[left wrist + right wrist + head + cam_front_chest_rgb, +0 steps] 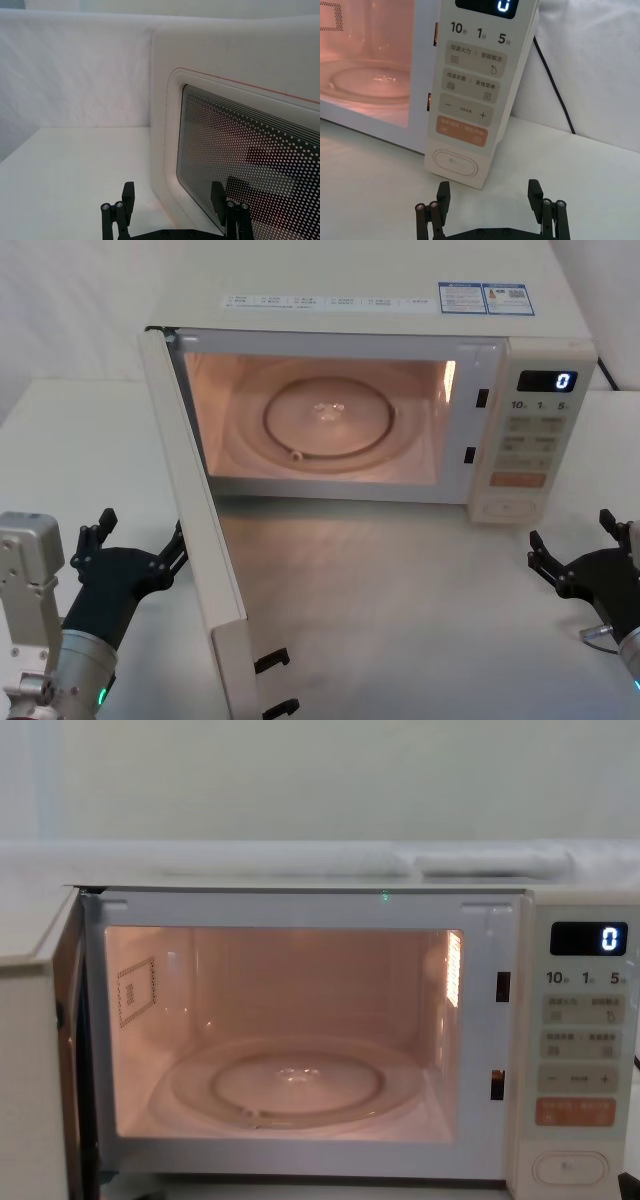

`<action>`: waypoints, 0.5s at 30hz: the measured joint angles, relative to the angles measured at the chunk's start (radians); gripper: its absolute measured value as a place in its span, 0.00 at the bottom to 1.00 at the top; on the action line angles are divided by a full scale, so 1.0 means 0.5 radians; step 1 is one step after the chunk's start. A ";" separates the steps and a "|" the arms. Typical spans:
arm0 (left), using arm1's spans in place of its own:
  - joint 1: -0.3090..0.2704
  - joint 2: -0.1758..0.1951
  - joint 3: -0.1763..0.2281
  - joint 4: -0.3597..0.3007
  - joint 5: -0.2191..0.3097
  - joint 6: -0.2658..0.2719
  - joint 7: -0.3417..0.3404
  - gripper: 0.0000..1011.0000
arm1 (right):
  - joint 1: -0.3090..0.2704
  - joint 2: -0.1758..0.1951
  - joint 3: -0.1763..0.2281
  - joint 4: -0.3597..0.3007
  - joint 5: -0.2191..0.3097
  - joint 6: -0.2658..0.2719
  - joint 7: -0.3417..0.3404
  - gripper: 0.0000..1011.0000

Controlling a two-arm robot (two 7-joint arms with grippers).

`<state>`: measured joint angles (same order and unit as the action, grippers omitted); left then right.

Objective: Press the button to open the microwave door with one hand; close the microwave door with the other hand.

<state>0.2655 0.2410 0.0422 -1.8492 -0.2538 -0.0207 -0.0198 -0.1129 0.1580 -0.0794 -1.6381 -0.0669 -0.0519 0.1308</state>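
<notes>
The cream microwave (350, 295) stands at the back of the table with its cavity lit. The microwave door (205, 540) is swung wide open and juts toward me on the left. Its dotted window (250, 150) faces my left gripper (140, 535), which hovers open just outside the door's outer face, apart from it. The oval button (512, 507) sits at the bottom of the control strip. My right gripper (572, 532) is open, low over the table, a little in front and right of the button (455, 164), not touching it.
A glass turntable (330, 420) lies inside the cavity. Latch hooks (275, 660) stick out of the door's near edge. A black cable (555, 85) runs down behind the microwave's right side. White table (400, 600) stretches between the grippers.
</notes>
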 joint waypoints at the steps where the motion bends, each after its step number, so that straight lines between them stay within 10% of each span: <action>1: 0.000 0.000 0.000 0.000 0.000 0.000 0.000 0.99 | 0.000 0.000 0.000 0.000 0.000 0.000 0.000 0.99; 15: 0.000 0.000 0.000 0.000 0.000 0.000 0.000 0.99 | 0.000 0.000 0.000 0.000 0.000 0.000 0.000 0.99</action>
<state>0.2655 0.2410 0.0421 -1.8492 -0.2538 -0.0207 -0.0199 -0.1128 0.1580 -0.0794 -1.6382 -0.0669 -0.0519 0.1308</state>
